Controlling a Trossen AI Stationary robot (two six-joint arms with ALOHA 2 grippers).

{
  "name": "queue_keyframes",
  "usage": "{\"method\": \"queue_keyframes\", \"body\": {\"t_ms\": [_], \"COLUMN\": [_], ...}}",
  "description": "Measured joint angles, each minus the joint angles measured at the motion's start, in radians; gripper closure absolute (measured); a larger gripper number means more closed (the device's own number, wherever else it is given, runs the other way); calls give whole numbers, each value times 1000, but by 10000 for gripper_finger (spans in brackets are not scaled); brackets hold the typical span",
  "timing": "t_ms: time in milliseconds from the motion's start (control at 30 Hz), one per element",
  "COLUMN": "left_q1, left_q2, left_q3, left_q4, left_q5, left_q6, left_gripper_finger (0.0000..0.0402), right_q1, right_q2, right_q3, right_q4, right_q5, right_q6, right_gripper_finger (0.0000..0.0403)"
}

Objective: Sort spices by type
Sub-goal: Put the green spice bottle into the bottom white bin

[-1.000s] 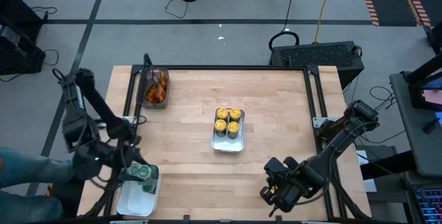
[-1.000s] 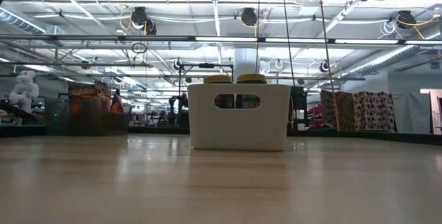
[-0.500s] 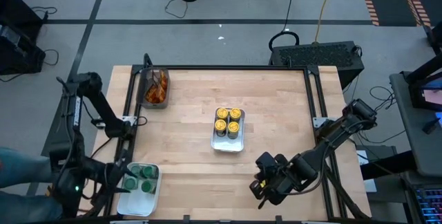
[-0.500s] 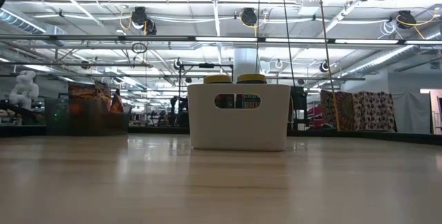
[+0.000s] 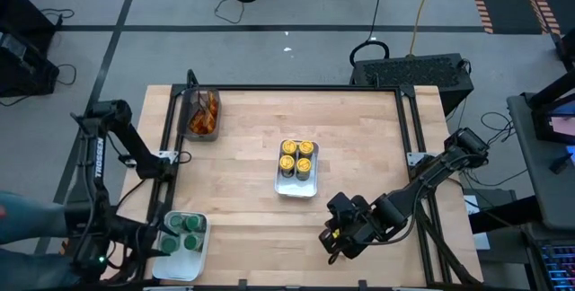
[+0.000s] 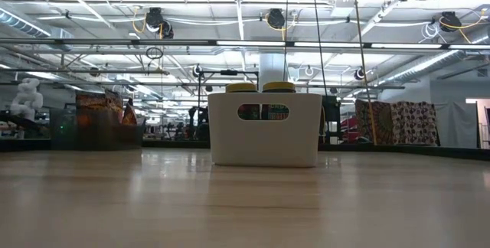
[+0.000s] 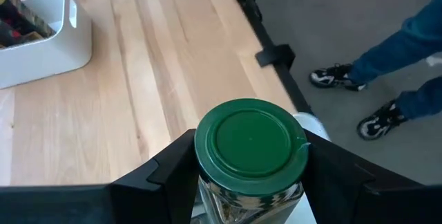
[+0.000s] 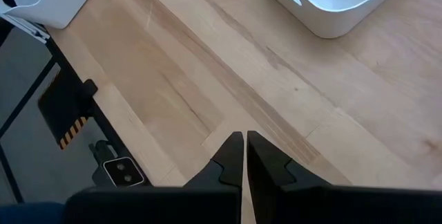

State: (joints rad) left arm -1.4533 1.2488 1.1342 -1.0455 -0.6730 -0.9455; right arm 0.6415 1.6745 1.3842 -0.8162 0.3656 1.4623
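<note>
At the table's front left corner, the left gripper point(image 7: 250, 182) clamps a green-lidded jar point(image 7: 250, 148), apparently bound for the white tray point(image 5: 167, 261) there; right gripper point(image 8: 245, 156) idles, nearly closed.

The white tray point(image 6: 265, 128) hides most of the yellow-lid jars point(image 6: 260, 87). The green-lid jar point(image 7: 250, 151) is cut off at the bottom edge.

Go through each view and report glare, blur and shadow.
High view: even light, sharp, soft shadows beside the white tray. Low view: bright ceiling strip lights glare, the near table is soft, the tray's face is shaded. Left wrist view: the green-lidded jar in the left hand is sharp, the person's shoes blurred. Right wrist view: the right hand is dark and soft.
</note>
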Motion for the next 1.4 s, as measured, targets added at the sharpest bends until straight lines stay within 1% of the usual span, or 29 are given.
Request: {"method": "queue_keyframes", "body": {"t_ms": [233, 533, 1000, 1167, 1267, 1400], "left_q1": [-20, -26, -25, -20, -13, -13], "left_q2": [-4, -5, 1, 1, 1, 3], "left_q3": [-108, -144, -274, -280, -280, -280], "left_q4": [116, 134, 270, 273, 249, 246], "left_q5": [18, 22, 56, 59, 79, 83], "left_q6": [-46, -59, -56, -55, -101, -115], "left_gripper_finger": [190, 190, 190, 190, 190, 190], "right_q1": [0, 0, 0, 0, 0, 0], "right_q2": [0, 0, 1, 1, 1, 1], "right_q3": [0, 0, 0, 0, 0, 0], "right_q4": [1, 0, 0, 0, 0, 0], "right_q5": [-5, -5, -5, -6, -6, -5], "right_q6": [-9, -17, -17, -19, -27, -34], "right_gripper_finger": [403, 403, 403, 403, 403, 403]}}
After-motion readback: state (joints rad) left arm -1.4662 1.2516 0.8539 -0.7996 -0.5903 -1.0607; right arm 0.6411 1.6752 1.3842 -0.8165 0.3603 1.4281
